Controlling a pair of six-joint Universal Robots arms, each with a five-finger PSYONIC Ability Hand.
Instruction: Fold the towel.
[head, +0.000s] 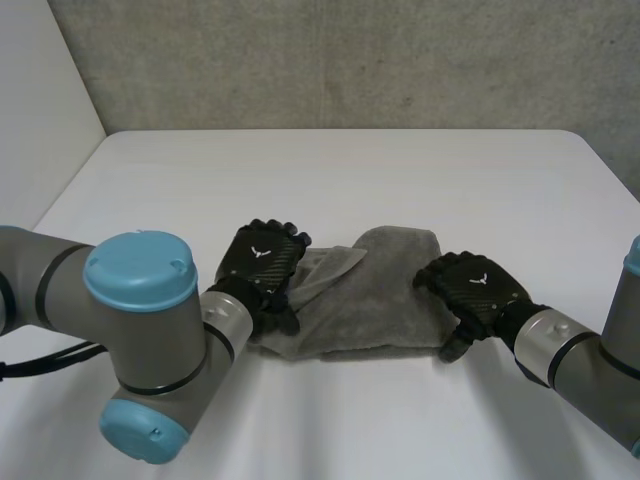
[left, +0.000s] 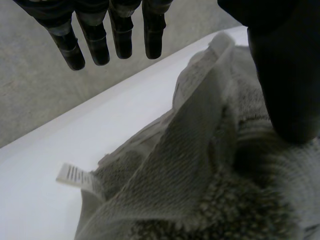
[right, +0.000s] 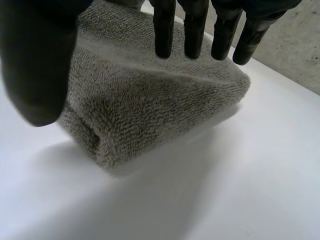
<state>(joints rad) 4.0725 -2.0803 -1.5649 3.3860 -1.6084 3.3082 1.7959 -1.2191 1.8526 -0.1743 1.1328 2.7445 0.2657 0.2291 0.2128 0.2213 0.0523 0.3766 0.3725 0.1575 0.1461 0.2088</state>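
Grey towel is lying on the table; left hand and right hand are moving unclenched at its ends.

A flat white table with a smooth matt top spreads across the head view, its two far corners rounded and its far edge running straight from side to side. Just behind that edge stands a rough, speckled grey wall of concrete-like material, upright and spanning the whole background; both wrist views show the same grey surface rising beyond the table's edge. At the left side a plain white upright panel stands beside the table and meets the grey wall in a vertical corner.
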